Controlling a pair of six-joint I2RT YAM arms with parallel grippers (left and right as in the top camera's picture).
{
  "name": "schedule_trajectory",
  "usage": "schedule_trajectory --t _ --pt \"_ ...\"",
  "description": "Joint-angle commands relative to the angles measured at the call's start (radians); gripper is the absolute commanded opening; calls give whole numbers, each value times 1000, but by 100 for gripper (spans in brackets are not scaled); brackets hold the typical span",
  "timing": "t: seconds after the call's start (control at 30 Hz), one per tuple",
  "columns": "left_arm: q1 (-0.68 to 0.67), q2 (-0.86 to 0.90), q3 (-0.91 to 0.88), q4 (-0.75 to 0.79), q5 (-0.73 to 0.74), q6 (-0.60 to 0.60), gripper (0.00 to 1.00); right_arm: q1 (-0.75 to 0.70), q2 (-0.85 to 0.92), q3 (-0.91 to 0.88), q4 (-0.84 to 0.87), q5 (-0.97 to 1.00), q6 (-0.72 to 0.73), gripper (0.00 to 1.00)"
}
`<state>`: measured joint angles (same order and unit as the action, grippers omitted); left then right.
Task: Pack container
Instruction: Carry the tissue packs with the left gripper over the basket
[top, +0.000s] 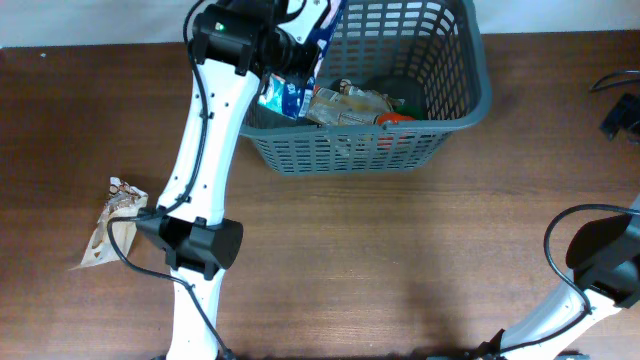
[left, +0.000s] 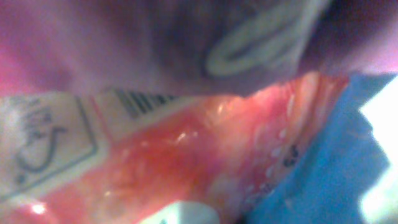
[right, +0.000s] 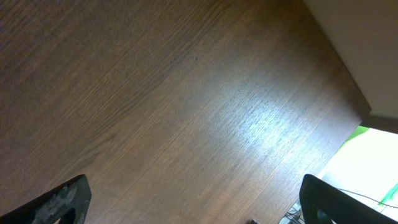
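Observation:
The container, a dark grey basket (top: 340, 152), stands at the back middle of the table. It holds a crinkled beige packet (top: 345, 103) and a red item (top: 395, 118). My left gripper (top: 298, 62) reaches over the basket's left rim, holding a blue and white packet. Its wrist view is filled by a blurred red packet with a barcode (left: 186, 155) and a blue packet (left: 329, 168), and the fingers are hidden. My right gripper (right: 199, 199) is open and empty above bare table.
A brown and white snack packet (top: 112, 225) lies on the table at the left, beside my left arm's base. My right arm (top: 600, 255) sits at the front right corner. Black cables (top: 620, 110) lie at the right edge.

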<state>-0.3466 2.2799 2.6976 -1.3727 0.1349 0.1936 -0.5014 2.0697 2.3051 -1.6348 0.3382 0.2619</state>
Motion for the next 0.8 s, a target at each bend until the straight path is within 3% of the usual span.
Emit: schedule_trajectory --t 0.0,0.23,0.37,0.43,0.47,0.57,0.77 --pt "2 0 -42 7 34 -13 2 -3 0 -4 1 1 13 99" --pt "2 0 -118 6 54 -14 3 -3 0 -4 1 2 13 99" --pt "2 0 -145 -3 53 -14 19 -3 0 -4 1 1 13 99" --pt "2 0 -144 -4 53 -14 38 -3 0 -4 1 1 13 99" --pt "2 0 -144 -4 53 -14 41 -3 0 -4 1 2 13 99" --pt "2 0 -144 -4 53 -14 64 -3 0 -4 1 2 13 99" --pt "2 0 -144 -3 53 -13 79 -3 0 -4 1 1 13 99"
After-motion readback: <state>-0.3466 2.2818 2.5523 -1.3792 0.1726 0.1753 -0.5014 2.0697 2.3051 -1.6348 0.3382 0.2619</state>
